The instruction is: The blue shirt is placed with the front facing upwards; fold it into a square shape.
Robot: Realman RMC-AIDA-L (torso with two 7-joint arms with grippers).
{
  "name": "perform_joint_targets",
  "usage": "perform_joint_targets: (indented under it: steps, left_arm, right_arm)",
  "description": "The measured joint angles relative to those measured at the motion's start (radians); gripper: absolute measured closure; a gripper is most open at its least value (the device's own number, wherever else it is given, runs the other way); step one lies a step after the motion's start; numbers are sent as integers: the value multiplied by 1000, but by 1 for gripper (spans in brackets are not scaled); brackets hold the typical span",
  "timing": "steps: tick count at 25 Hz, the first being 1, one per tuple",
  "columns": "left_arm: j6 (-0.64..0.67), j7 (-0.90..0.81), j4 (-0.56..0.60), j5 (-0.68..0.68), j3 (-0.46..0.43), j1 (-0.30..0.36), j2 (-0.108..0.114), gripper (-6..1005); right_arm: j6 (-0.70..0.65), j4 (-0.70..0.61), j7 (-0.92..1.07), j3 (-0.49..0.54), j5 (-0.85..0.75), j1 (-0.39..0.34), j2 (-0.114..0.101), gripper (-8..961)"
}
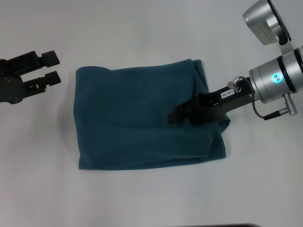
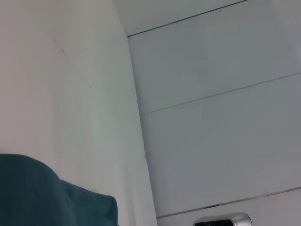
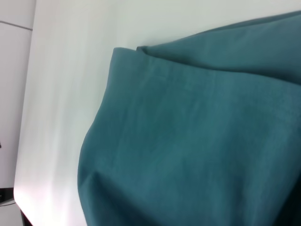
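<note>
Head view: right gripper (image 1: 176,115) reaches in from the right, over the right-hand part of the blue shirt (image 1: 137,118). Its dark fingers lie low over the top layer and are still wide open, but whether they have cloth between them or are only above it cannot be told. Shirt sits mid-table as a folded bundle, roughly rectangular, plain teal side up, no lettering showing. Right edge by the gripper is bunched and uneven; lower right corner bulges outward. Left and lower edges lie fairly straight.

Right wrist view: stacked layers of the shirt (image 3: 197,141) with one rounded corner on the white table (image 3: 61,94).

Left gripper (image 1: 51,68) is off the cloth, just left of the shirt's upper left corner, fingers spread, holding nothing.

Risks, as judged:
- If the right fingers have cloth caught, pulling away could drag the top layer and undo the fold.
- The loose right edge may spring open once released, leaving a lopsided shape rather than a square.
- Pressing or sliding here could shift the whole bundle across the smooth table.
</note>
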Motion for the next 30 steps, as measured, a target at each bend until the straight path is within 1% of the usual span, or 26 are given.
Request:
perform_joint_targets:
  steps: [2, 13, 19, 24, 30]
  left_arm:
    - [1, 0, 0, 0, 0, 0, 0, 266]
    - [-4, -1, 0, 0, 0, -1, 0, 264]
    - [-14, 0, 0, 0, -23, 10, 5, 266]
    - [-19, 0, 0, 0, -40, 23, 10, 266]
    - [-20, 0, 0, 0, -41, 27, 12, 265]
  right_arm:
    - [4, 1, 0, -1, -1, 0, 0, 307]
    - [12, 8, 5, -2, -1, -1, 0, 540]
    - [-11, -6, 4, 1, 7, -2, -1, 789]
    - [-78, -45, 2, 13, 48, -4, -5, 914]
    - [-199, -136, 12, 64, 82, -16, -11, 913]
